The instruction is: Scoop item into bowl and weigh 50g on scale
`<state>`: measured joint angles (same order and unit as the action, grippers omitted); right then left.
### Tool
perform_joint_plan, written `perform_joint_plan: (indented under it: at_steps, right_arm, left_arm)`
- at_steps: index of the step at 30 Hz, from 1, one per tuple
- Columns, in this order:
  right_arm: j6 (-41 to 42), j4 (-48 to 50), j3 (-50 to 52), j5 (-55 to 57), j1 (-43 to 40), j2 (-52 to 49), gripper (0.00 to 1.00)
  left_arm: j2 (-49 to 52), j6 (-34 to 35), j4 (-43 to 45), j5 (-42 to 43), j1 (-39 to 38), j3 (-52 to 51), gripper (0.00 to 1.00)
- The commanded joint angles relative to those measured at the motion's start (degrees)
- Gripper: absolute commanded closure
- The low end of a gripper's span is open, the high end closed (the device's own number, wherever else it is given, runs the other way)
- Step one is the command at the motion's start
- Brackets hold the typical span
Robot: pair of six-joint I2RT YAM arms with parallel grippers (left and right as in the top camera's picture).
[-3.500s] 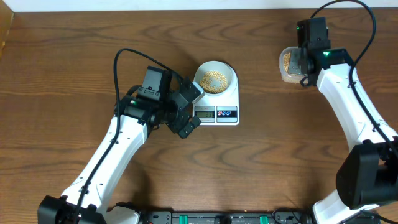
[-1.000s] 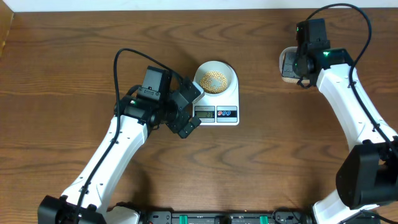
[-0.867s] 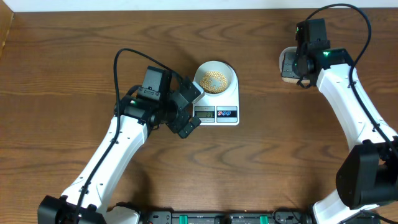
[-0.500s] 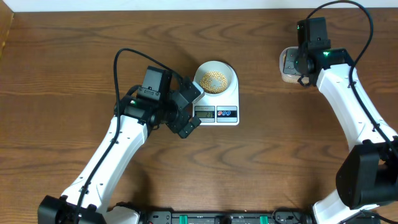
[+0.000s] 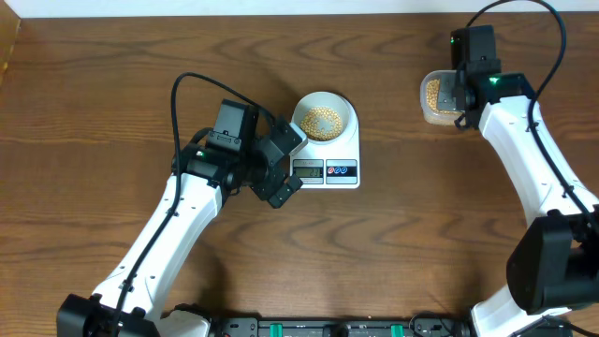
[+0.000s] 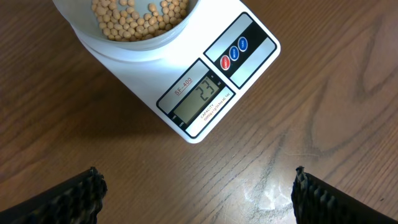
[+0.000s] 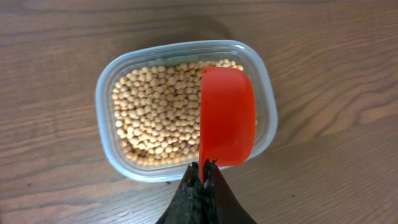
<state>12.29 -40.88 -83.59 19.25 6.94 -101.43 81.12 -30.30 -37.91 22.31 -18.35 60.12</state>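
Observation:
The white scale (image 5: pixel 342 154) (image 6: pixel 208 93) stands mid-table and its display reads 23. The pale bowl (image 5: pixel 324 119) (image 6: pixel 127 46) sits on it with tan beans (image 5: pixel 320 122) (image 6: pixel 138 15) inside. My left gripper (image 5: pixel 283 170) (image 6: pixel 196 196) is open and empty just left of the scale's display. My right gripper (image 5: pixel 457 94) (image 7: pixel 203 177) is shut on a red scoop (image 7: pixel 227 115), held above a clear tub (image 5: pixel 432 98) (image 7: pixel 118 155) full of beans (image 7: pixel 155 109) at the back right. The scoop shows its underside, so its contents are hidden.
The tub stands at the table's back right. Bare brown wood surrounds the scale and the tub. A pale wall runs along the back edge (image 5: pixel 299 7).
My right gripper has shifted slightly with the scoop, uncovering the tub's beans in the overhead view. The left arm, the scale and the bowl have not moved.

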Motion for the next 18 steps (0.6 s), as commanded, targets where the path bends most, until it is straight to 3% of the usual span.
perform_joint_plan:
  at_steps: [1,18]
  right_arm:
    - [-0.74,0.09,0.04,1.36,-0.70,0.04,0.99]
    - [-0.15,1.44,0.15,-0.13,-1.66,-3.52,0.99]
  left_arm:
    - [-0.76,-0.98,-0.15,-0.11,-0.07,1.29,0.02]
    - [-0.76,-0.96,-0.15,-0.11,-0.07,1.29,0.02]
